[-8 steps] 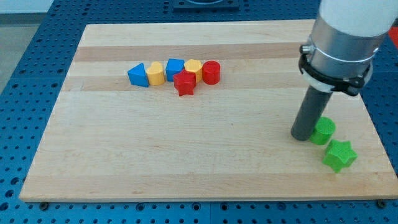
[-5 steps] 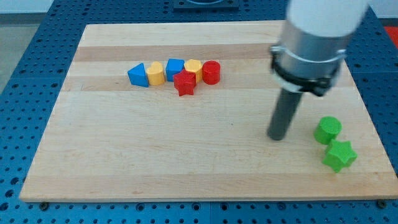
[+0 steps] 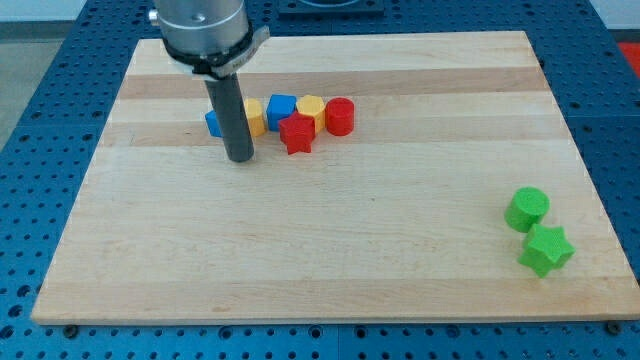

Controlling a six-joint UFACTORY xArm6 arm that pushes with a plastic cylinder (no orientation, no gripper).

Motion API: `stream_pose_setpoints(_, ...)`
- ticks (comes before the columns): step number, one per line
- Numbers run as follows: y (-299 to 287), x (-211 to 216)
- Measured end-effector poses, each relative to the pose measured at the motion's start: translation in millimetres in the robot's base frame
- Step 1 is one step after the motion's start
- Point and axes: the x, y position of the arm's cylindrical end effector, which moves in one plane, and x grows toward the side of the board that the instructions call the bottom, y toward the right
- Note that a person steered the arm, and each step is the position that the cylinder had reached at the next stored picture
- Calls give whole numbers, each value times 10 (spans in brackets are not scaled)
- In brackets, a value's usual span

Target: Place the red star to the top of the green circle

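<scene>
The red star (image 3: 297,133) lies in the upper middle of the wooden board (image 3: 330,250), at the front of a cluster of blocks. The green circle (image 3: 527,208) sits far off at the view's right, near the board's right edge. My tip (image 3: 240,158) rests on the board just left of the red star and below the cluster's left end. The rod hides most of the blue block (image 3: 213,122) at the cluster's left.
The cluster also holds a yellow block (image 3: 254,117), a blue block (image 3: 282,106), another yellow block (image 3: 311,106) and a red cylinder (image 3: 340,116). A green star (image 3: 546,250) lies just below the green circle.
My tip has swept from beside the green circle at the right across the board to the left of the red star. Only the green circle has moved, slightly to the right.
</scene>
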Motion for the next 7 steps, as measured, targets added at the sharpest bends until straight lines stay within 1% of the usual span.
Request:
stream_pose_setpoints(1, 62, -230)
stream_pose_setpoints(4, 876, -243)
stream_pose_setpoints(5, 997, -160)
stream_pose_setpoints(7, 997, 228)
